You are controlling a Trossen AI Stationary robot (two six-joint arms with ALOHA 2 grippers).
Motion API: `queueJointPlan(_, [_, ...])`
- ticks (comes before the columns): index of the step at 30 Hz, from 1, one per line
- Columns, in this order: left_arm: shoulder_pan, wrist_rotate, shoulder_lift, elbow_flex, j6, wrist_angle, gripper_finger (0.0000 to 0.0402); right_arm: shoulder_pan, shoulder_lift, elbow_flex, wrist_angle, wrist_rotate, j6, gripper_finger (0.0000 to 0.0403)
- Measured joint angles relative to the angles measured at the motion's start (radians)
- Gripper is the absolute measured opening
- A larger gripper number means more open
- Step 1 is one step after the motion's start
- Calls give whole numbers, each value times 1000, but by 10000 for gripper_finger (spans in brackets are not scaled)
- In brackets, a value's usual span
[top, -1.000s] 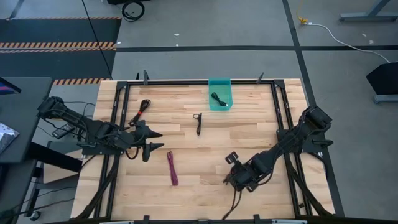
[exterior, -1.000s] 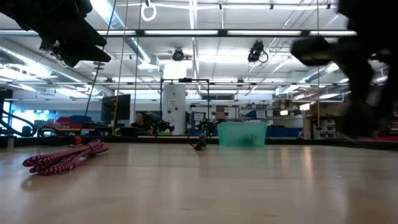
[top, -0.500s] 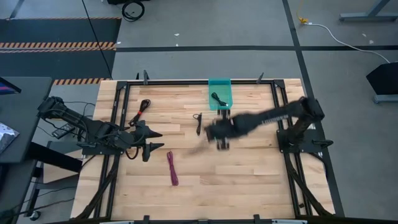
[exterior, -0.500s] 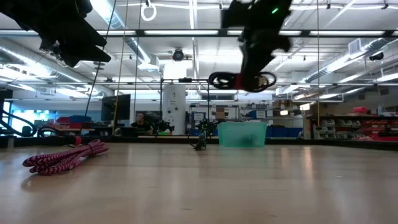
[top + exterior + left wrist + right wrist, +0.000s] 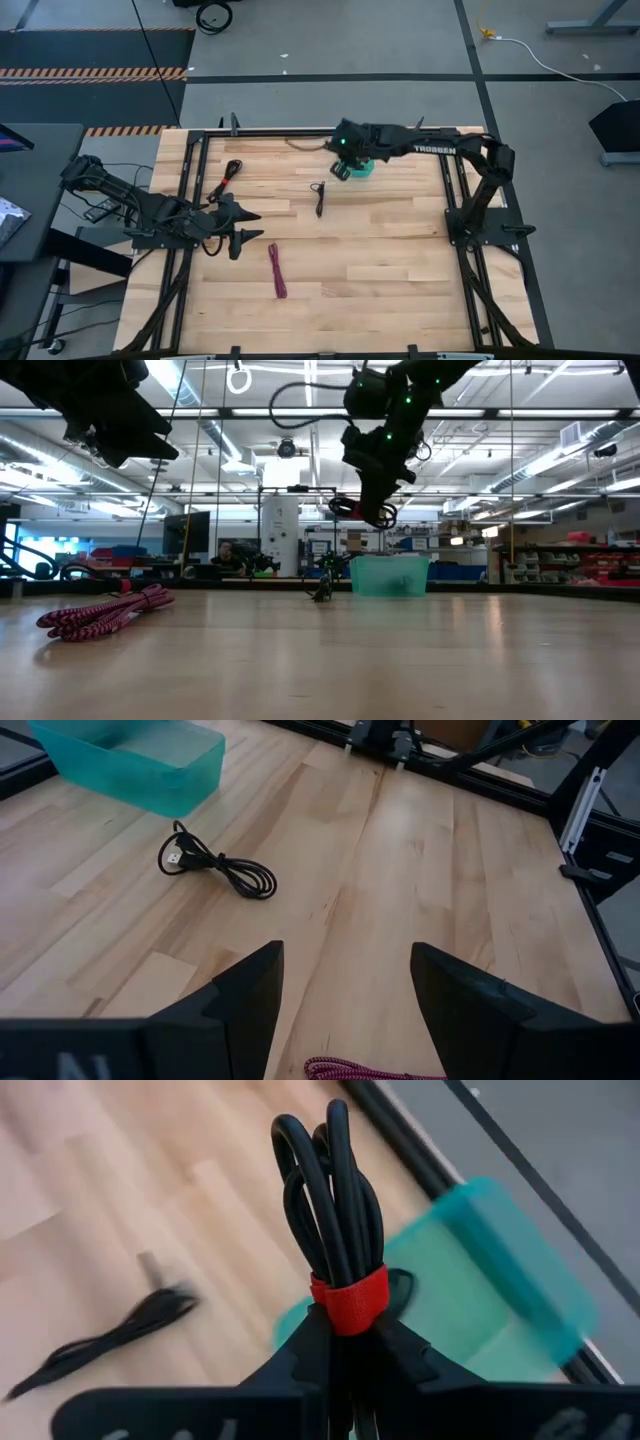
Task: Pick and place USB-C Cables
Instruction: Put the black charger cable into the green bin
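My right gripper (image 5: 345,163) hangs above the teal bin (image 5: 364,169) at the table's far edge, shut on a black cable bundle (image 5: 335,1190) with a red tie. My left gripper (image 5: 250,227) waits open over the table's left side. A loose black cable (image 5: 320,197) lies flat on the wood near the bin. A black cable with a red tie around its middle lies toward the far left. The purple-magenta cable (image 5: 277,270) lies near the left gripper. In the right wrist view something dark shows inside the bin, behind the red tie. My right gripper pinches the black bundle between its two fingers at the red tie (image 5: 350,1302). The looped strands (image 5: 330,1170) stick out beyond the fingertips. The bundle is lifted clear, above the bin (image 5: 390,575), and its loop (image 5: 346,508) shows beside the fingers in the low view.
A black frame rail (image 5: 300,133) runs around the table top. The right arm (image 5: 430,150) stretches along the far edge. Bare wood lies across the middle and near right of the table. A person sits far off in the room (image 5: 225,555).
The right arm has swung from the table's near right part, up and across toward the far edge, and now stands over the teal bin. It has carried the black bundle with it, clear of the table. The other cables lie as before.
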Motion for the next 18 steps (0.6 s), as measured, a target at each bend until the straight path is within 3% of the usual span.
queueJointPlan(9, [0, -8, 0, 0, -5, 0, 227, -104, 25, -1, 16, -80, 110, 46])
queueJointPlan(18, [0, -8, 0, 0, -7, 0, 227, -150, 129, 0, 43, -101, 143, 55])
